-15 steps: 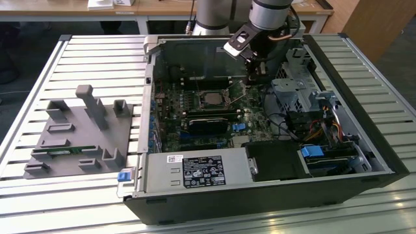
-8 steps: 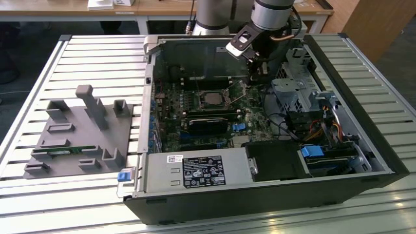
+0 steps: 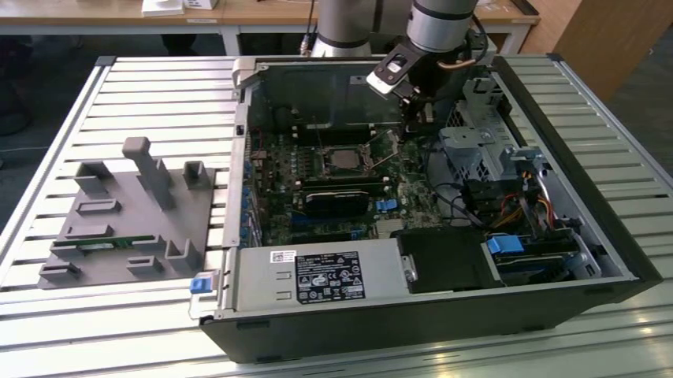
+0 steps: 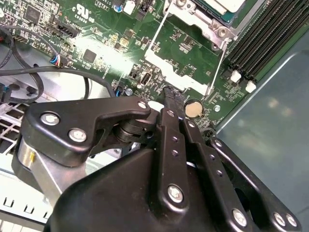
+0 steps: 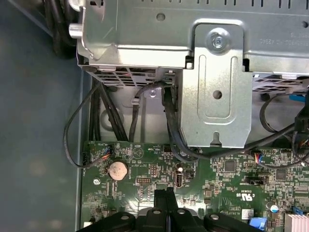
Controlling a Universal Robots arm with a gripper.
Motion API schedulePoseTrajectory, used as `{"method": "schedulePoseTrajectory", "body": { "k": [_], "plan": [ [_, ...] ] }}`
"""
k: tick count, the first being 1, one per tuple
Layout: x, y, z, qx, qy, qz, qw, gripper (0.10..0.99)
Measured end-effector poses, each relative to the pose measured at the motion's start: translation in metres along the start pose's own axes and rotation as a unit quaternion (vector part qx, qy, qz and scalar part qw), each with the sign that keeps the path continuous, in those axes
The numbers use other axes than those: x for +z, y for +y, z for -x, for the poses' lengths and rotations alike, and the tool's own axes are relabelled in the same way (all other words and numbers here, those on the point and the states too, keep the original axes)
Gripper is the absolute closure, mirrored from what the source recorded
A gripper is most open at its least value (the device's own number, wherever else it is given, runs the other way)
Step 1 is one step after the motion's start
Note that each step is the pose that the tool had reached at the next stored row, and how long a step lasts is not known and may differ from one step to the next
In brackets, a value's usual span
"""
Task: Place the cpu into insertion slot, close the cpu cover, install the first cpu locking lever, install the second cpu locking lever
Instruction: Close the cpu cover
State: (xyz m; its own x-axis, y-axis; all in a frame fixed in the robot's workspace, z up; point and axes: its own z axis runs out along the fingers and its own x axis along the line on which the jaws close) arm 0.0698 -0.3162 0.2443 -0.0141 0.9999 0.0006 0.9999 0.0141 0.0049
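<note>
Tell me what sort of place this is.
Probably a robotics lab workbench for computer assembly: an open desktop computer case lies on a slatted metal table, a robot arm reaches into it, and a grey parts fixture sits beside it.

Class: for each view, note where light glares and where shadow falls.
Second wrist view: glare whitens the circuit board. Exterior view: pale reflections streak the slatted table; the computer case interior sits in shade. First wrist view: the metal bracket is evenly lit.

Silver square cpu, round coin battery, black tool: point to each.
Silver square cpu [image 3: 344,160]: exterior view, centre of its top.
Round silver coin battery [image 5: 117,170]: first wrist view, its face.
Black tool [image 5: 166,192]: first wrist view, between its fingertips.
</note>
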Motion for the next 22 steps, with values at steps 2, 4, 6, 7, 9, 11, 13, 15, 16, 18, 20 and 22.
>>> {"method": "schedulePoseTrajectory", "body": {
  "k": [2,4,6,7,9,11,13,15,16,18,20,22],
  "plan": [
    [0.0014,0.0,-0.0001,0.0,-0.0002,-0.0002,1.0,0.98],
    [0.0018,-0.0011,-0.0001,0.0,-0.0001,-0.0003,1.0,0.98],
    [0.002,-0.0037,-0.0002,0.0,-0.0001,-0.0003,1.0,0.98],
    [0.002,-0.0046,-0.0002,0.0,-0.0001,-0.0002,1.0,0.98],
    [0.0021,-0.0053,-0.0001,0.0,-0.0001,-0.0003,1.0,0.98],
    [0.0021,-0.0054,-0.0002,0.0,-0.0001,-0.0003,1.0,0.98],
    [0.0021,-0.0059,-0.0002,0.0,-0.0002,-0.0003,1.0,0.98],
    [0.0021,-0.0067,-0.0002,0.0,-0.0002,-0.0003,1.0,0.98],
    [0.0021,-0.007,-0.0002,0.0,-0.0002,-0.0003,1.0,0.98],
    [0.002,-0.0077,-0.0002,0.0,-0.0002,-0.0003,1.0,0.98],
    [0.002,-0.0082,-0.0002,0.0,-0.0001,-0.0003,1.0,0.98],
    [0.002,-0.0086,-0.0002,0.0,-0.0002,-0.0002,1.0,0.98]
  ]
}}
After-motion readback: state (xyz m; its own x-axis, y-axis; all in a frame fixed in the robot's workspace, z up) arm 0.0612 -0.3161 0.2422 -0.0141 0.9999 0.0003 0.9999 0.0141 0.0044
